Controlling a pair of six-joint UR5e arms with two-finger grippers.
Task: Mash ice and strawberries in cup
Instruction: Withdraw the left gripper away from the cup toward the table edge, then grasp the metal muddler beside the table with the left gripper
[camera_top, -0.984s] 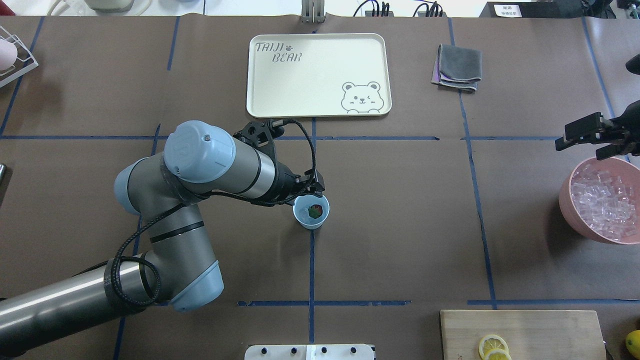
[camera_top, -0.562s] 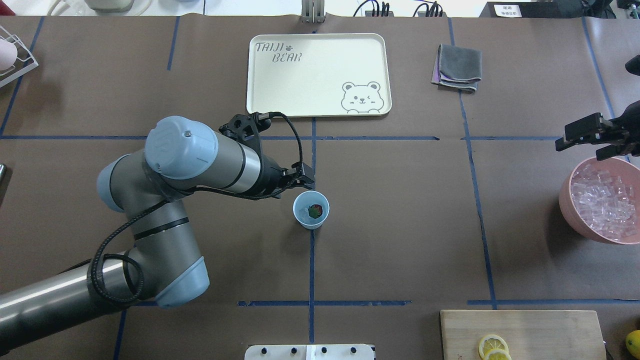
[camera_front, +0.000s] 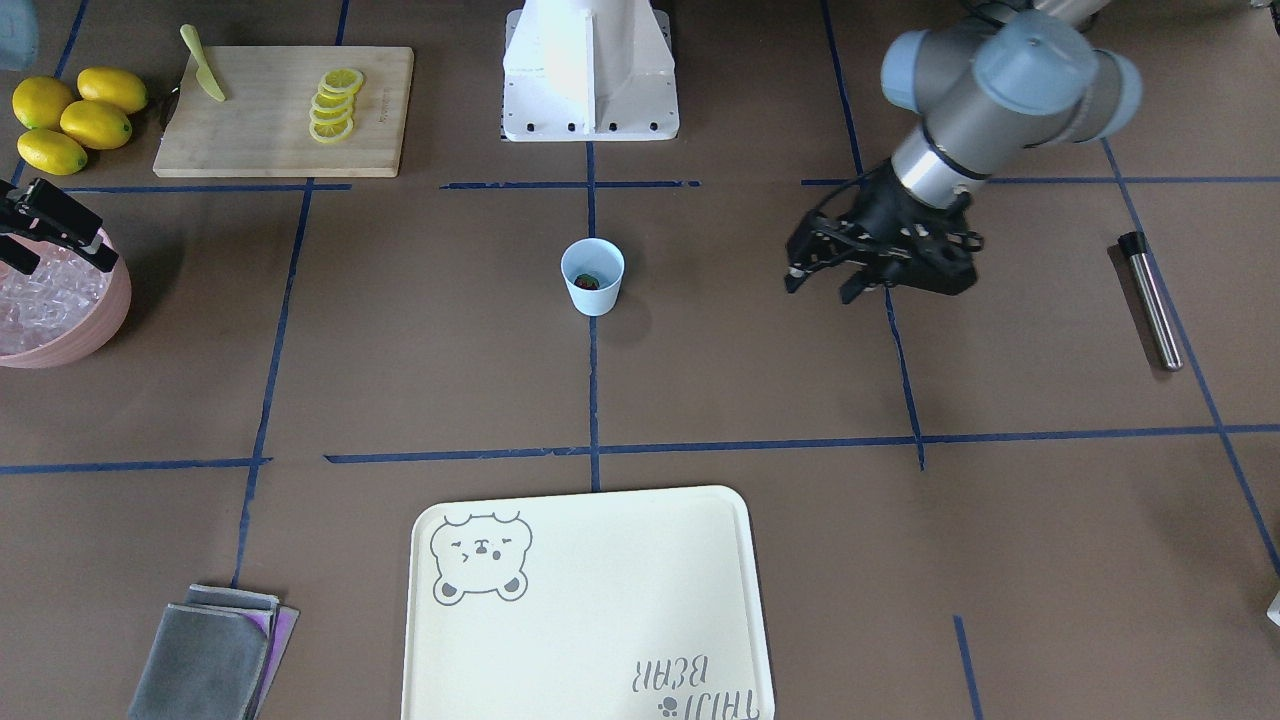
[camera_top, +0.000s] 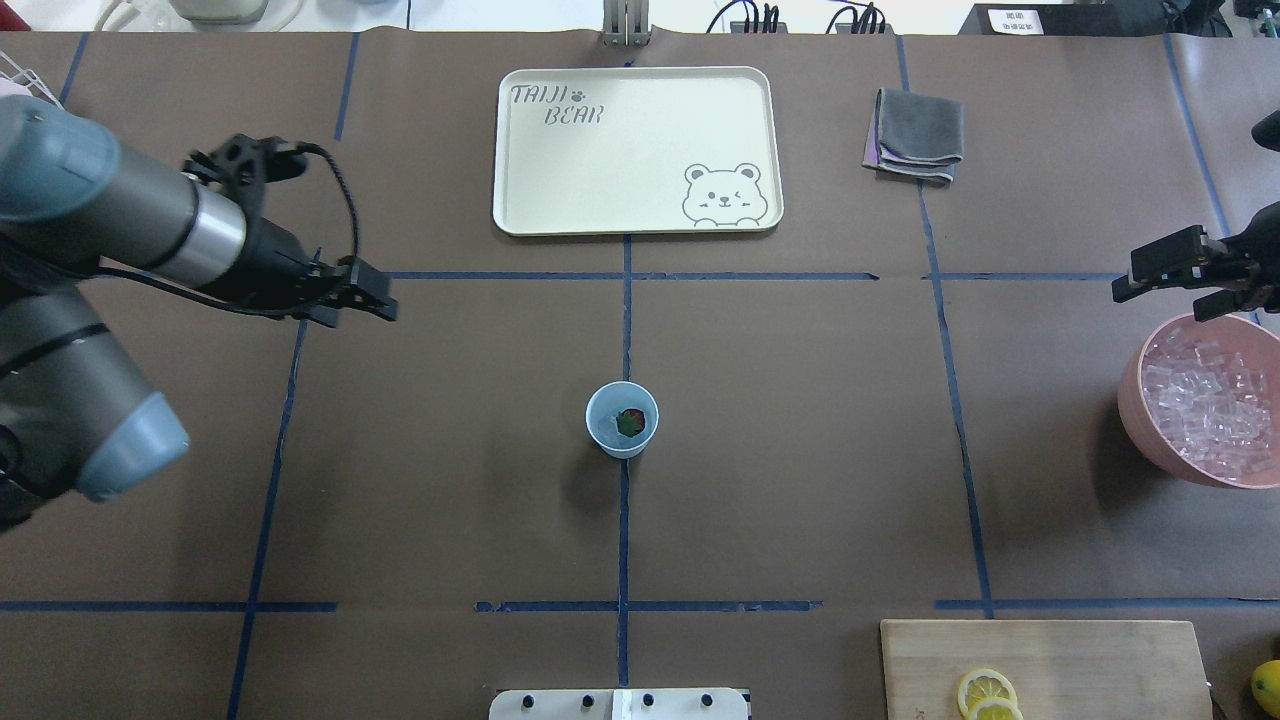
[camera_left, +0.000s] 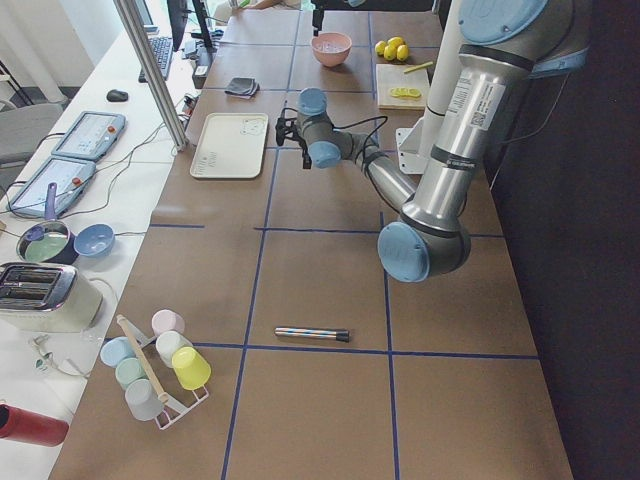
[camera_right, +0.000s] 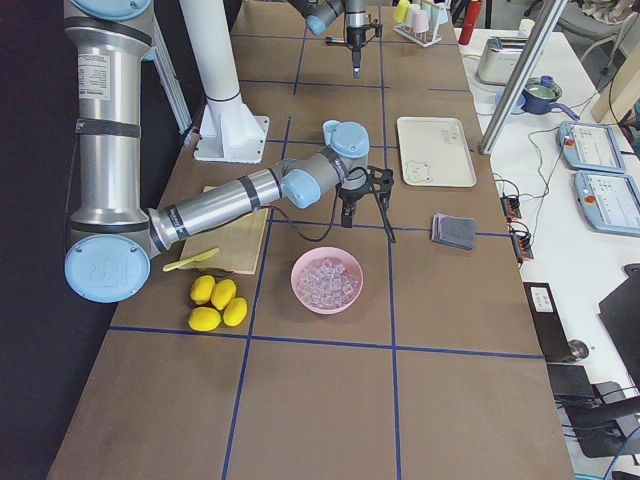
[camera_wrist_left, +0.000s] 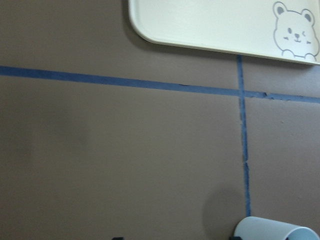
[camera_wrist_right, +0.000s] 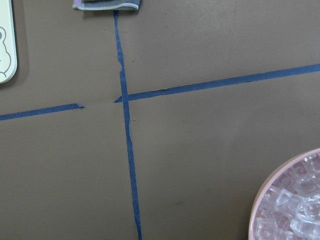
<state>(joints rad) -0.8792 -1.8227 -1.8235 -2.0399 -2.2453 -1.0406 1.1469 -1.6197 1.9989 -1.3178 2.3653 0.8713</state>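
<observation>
The light blue cup (camera_top: 606, 437) stands upright at the table's centre, and it also shows in the front view (camera_front: 594, 296). A small red strawberry (camera_top: 631, 421) lies inside it. Whether ice is in the cup I cannot tell. The ice (camera_top: 1205, 400) fills the pink bowl (camera_top: 1135, 415) at the right edge. My left gripper (camera_top: 360, 312) is open and empty, well to the left of the cup and above the table. My right gripper (camera_top: 1155, 300) is open and empty, hovering just beyond the bowl's far rim.
A cream bear tray (camera_top: 635, 150) lies beyond the cup, with a folded grey cloth (camera_top: 915, 135) to its right. A cutting board (camera_top: 1050, 665) with lemon slices is at the near right, whole lemons (camera_front: 70, 120) beside it. A metal rod (camera_front: 1150, 300) lies on the left side.
My left arm has pulled back from the cup's rim, far to the left and slightly away. The cup and strawberry stay put. The right arm has not moved.
</observation>
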